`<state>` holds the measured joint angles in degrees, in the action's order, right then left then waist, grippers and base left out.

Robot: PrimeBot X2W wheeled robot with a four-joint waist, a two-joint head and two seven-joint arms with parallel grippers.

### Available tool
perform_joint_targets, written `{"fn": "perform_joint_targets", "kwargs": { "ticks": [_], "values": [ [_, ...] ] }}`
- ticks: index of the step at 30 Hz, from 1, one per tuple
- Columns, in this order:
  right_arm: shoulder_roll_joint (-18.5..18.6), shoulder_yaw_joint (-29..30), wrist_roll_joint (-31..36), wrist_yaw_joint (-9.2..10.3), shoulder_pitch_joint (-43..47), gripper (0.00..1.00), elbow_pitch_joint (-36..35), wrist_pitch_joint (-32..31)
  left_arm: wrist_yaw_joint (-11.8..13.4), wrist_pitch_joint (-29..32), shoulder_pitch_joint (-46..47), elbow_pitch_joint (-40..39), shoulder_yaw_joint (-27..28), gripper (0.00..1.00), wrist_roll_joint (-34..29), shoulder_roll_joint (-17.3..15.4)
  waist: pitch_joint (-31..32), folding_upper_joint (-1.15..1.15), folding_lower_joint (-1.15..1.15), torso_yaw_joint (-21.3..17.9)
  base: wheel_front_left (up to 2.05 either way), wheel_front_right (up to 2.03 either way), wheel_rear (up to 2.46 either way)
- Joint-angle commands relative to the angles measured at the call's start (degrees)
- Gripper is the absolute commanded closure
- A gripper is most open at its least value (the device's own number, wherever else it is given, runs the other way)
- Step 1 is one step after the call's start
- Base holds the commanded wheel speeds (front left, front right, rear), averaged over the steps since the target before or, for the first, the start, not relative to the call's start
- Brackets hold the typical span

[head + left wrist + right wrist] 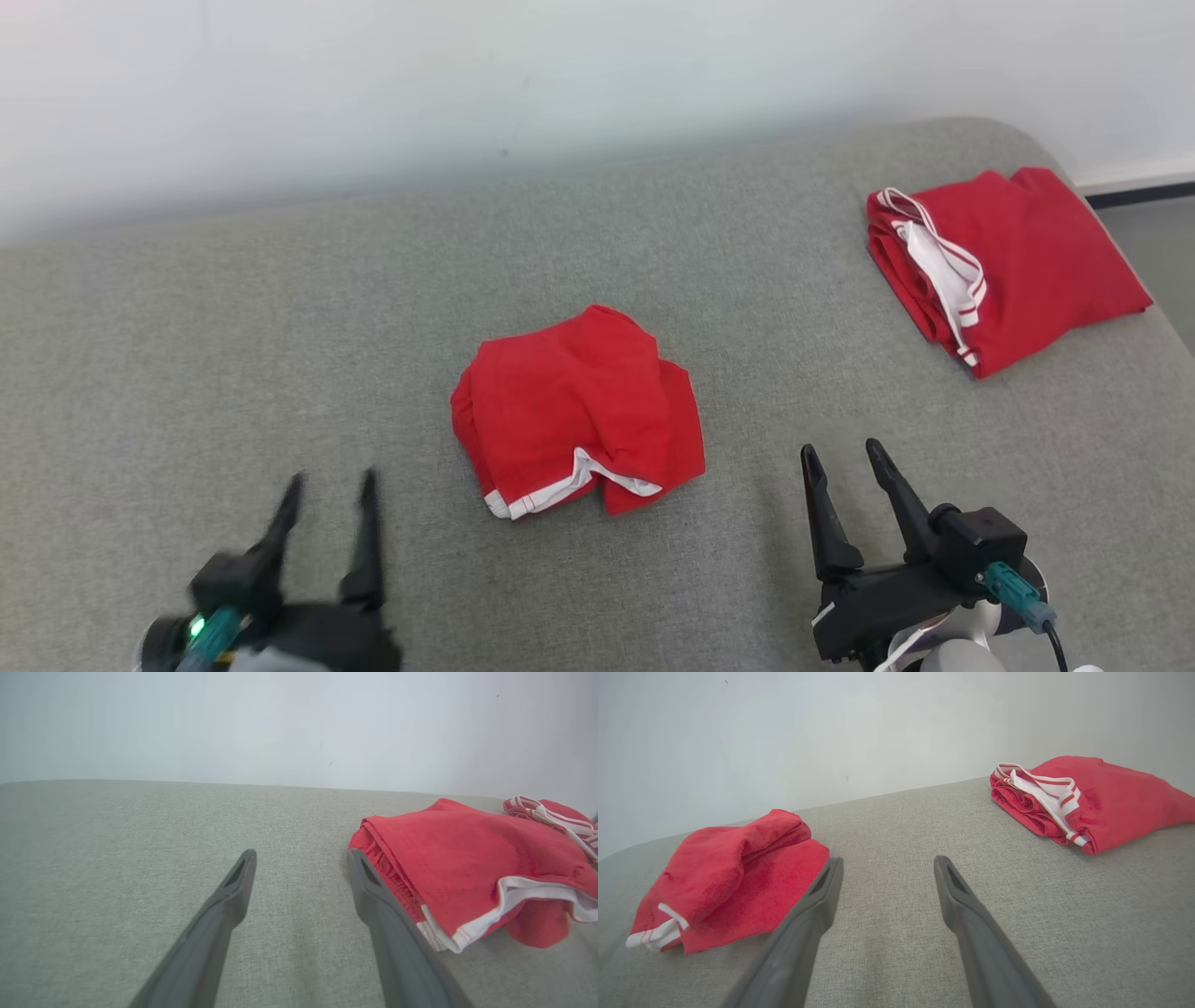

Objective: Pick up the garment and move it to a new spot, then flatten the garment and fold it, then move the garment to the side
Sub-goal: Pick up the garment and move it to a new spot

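Left hand [333, 474] and right hand [840, 448] gape empty, flanking the garment [574, 411] (another red pile [1008, 261] far right).

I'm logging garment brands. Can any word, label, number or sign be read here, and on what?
None can be read.
The middle red garment shows only plain white trim.
The far red garment shows only white striped bands, no letters.
The grey cushion bears no marking.

2 garments [574, 411] [1018, 261], 2 grippers [331, 481] [840, 450], 1 grey surface [233, 355]
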<state>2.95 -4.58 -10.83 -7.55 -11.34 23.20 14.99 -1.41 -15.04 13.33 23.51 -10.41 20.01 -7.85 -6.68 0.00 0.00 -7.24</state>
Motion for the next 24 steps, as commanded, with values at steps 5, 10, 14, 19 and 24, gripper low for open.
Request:
{"fn": "perform_joint_targets", "kwargs": {
  "ticks": [5, 10, 14, 19, 24],
  "values": [
    [-0.1, -0.6, -0.9, 0.15, 1.6, 0.0, 0.3, 0.2, 1.6, -0.2, -7.8, -3.7, 8.1, 0.0, -5.0, 1.2, 1.9, 0.0, 0.0, 1.3, 0.0, 0.0, 0.0],
    [-0.1, -1.1, -1.5, 0.15, 3.0, 0.0, 0.8, 0.2, 0.9, -0.2, -13.0, -6.3, 12.5, 0.0, -8.4, 2.6, 3.3, 0.0, 0.0, 2.5, 0.0, 0.0, 0.0],
    [-0.1, -1.2, -1.7, 0.16, 4.3, 0.0, 1.1, 0.2, -0.2, -0.2, -17.1, -7.5, 14.5, 0.0, -10.5, 3.5, 4.8, 0.0, 0.0, 3.6, 0.0, 0.0, 0.0],
    [-0.1, -1.5, -2.0, 0.15, 5.1, 0.0, 1.1, 0.2, -1.0, -0.2, -20.1, -8.6, 16.1, 0.0, -12.1, 4.4, 5.6, 0.0, 0.0, 4.7, 0.0, 0.0, 0.0],
    [-0.1, -1.6, -2.1, 0.15, 5.1, 0.0, 1.0, 0.2, -1.5, -0.2, -20.0, -8.8, 16.4, 0.0, -12.6, 4.8, 5.5, 0.0, 0.0, 5.6, 0.0, 0.0, 0.0]
  ]
}}
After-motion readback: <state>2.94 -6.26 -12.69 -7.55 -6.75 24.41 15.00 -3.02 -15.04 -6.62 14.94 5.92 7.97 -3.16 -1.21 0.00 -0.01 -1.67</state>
